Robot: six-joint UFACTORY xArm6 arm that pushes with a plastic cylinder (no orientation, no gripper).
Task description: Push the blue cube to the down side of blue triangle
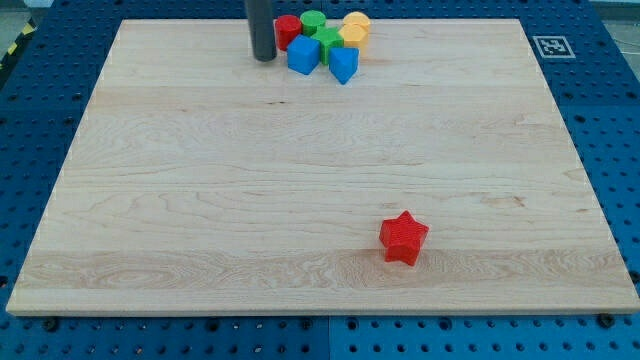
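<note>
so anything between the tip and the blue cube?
Nothing. In the camera view, my tip stands just to the view's left of the blue cube, with only a narrow strip of bare board between them.

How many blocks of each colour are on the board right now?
Red: 2, a cylinder in the cluster and a star alone near the view's bottom.
Blue: 2, a cube and a triangle.
Green: 2, a round one and another.
Yellow: 2.
Total: 8.
My tip sits just left of the blue cube.
</note>
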